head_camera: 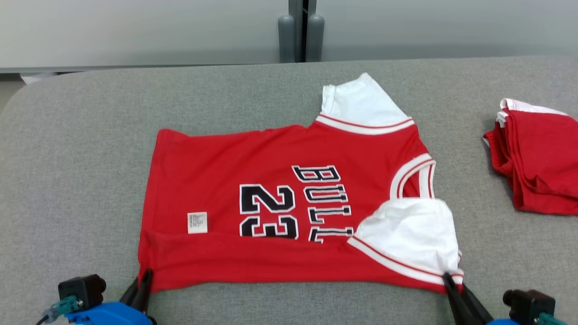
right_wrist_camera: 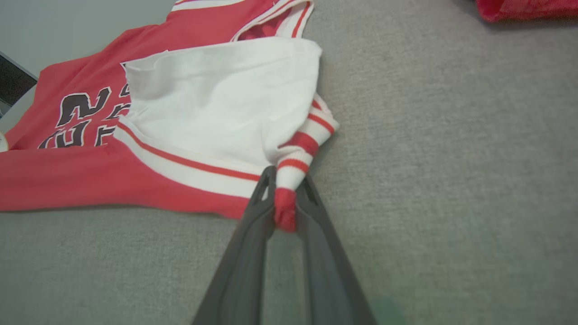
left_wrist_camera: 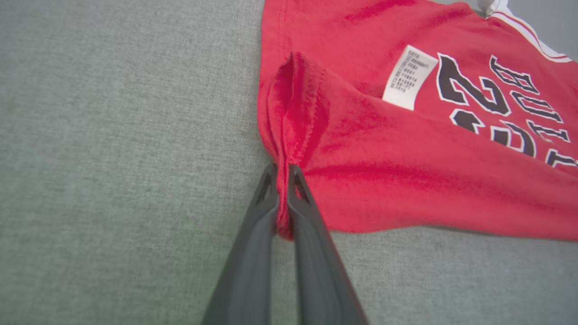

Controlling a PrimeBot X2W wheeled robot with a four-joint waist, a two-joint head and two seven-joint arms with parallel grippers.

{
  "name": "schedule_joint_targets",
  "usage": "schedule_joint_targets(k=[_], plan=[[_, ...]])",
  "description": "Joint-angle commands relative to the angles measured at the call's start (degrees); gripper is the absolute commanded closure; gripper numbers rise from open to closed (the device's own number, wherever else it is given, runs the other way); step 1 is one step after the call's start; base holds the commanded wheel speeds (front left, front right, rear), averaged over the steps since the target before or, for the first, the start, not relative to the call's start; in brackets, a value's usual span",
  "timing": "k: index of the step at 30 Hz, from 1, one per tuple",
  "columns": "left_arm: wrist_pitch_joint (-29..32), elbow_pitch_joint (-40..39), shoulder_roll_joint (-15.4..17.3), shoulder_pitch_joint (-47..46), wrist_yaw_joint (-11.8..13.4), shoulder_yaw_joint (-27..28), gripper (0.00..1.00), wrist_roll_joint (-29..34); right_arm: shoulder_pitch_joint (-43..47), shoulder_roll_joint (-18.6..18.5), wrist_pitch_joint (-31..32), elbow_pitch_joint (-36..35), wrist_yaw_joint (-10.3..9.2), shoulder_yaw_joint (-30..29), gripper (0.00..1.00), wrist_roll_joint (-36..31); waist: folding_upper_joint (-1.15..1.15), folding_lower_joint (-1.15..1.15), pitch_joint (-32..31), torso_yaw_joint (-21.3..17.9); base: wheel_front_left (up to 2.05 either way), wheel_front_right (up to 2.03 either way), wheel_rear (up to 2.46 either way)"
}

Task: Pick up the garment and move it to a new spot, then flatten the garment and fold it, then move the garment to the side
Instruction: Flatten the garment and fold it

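While you scan the grey fabric-covered desk (head_camera: 67, 158) from the left, your left gripper (head_camera: 145, 276) is clamped on the near hem corner of the red basketball jersey with white sleeves (head_camera: 271, 153), with cloth bunched between its fingers. That jersey lies flat mid-desk, its near edge folded up over the bottoms of the black "23" (head_camera: 266, 210) and the black lettering (head_camera: 323, 203). A white label (head_camera: 197, 222) sits left of the number. Your right gripper (head_camera: 448, 276) pinches the striped trim by the near white sleeve (head_camera: 406, 234). A folded red-and-white garment (head_camera: 542, 167) lies well apart, far right.
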Motion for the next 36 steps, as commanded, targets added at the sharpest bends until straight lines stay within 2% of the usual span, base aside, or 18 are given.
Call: schedule_joint_targets(k=[1,4,5,6,7,10,16,18,20,23,31,36], plan=[[0.6,-0.8,0.3,1.1,0.4,0.2,1.0,-0.3,1.6,0.3,0.5,-0.8,-0.02,-0.5,1.0,-0.2,-0.01,0.01,-0.3,0.0,0.0,0.0,0.0],[3.4,-2.8,1.6,3.3,0.2,-0.7,1.0,-0.5,5.2,1.6,2.4,-3.3,-0.02,-1.3,1.0,-1.0,-0.01,0.01,-1.2,0.2,0.0,0.0,0.0],[3.6,-3.2,2.0,3.6,0.5,-0.6,1.0,-0.3,5.9,2.0,2.7,-4.2,-0.02,-1.4,0.81,-1.3,-0.01,0.01,-1.2,0.3,0.0,0.0,0.0],[3.6,-3.7,2.1,3.8,0.6,-0.6,0.35,0.0,6.4,2.2,2.9,-5.0,-0.01,-1.7,0.21,-1.7,-0.01,0.01,-1.3,0.3,0.0,0.0,0.0],[3.0,-4.2,2.1,4.0,0.9,-0.7,0.0,0.3,6.5,2.4,2.8,-5.7,-0.01,-1.9,0.0,-2.1,-0.01,0.01,-1.4,0.3,0.0,0.0,0.0],[-0.9,-5.9,1.3,3.4,2.4,-0.3,0.0,2.3,5.5,2.7,1.1,-8.1,-0.01,-2.7,0.0,-3.9,-0.01,0.01,-1.5,0.2,0.0,0.0,0.0],[-13.5,-9.0,-1.1,0.7,6.1,0.9,0.0,7.7,1.8,3.0,-0.6,-15.2,-0.01,-5.0,0.0,-7.1,-0.01,0.01,-1.5,-0.2,0.0,0.0,0.0],[-15.9,-11.0,-1.8,-0.2,7.2,0.5,0.0,9.5,0.5,2.9,-0.2,-17.8,-0.01,-5.3,0.0,-8.4,-0.01,0.01,-1.7,-0.3,0.0,0.0,0.0],[-17.5,-11.7,-1.1,-1.2,7.8,0.9,0.0,10.7,-0.8,2.5,0.5,-20.1,-0.01,-5.5,0.0,-9.3,-0.01,0.01,-1.8,-0.4,0.0,0.0,0.0],[-18.4,-12.9,-1.1,-2.6,8.1,0.7,0.0,11.7,-2.0,2.4,1.9,-22.9,-0.01,-5.8,0.0,-10.0,-0.01,0.01,-2.1,-0.5,0.0,0.0,0.0],[-16.0,-14.6,-0.4,-4.0,9.2,0.3,0.0,12.1,-2.3,2.8,3.8,-26.0,-0.01,-6.3,0.0,-10.5,-0.01,0.01,-1.5,-0.9,0.0,0.0,0.0],[-13.4,-14.8,0.7,-6.1,8.5,0.1,0.0,11.8,-3.0,3.0,3.6,-26.5,-0.01,-6.3,0.0,-10.2,-0.01,0.01,0.3,-1.3,0.0,0.0,0.0]])
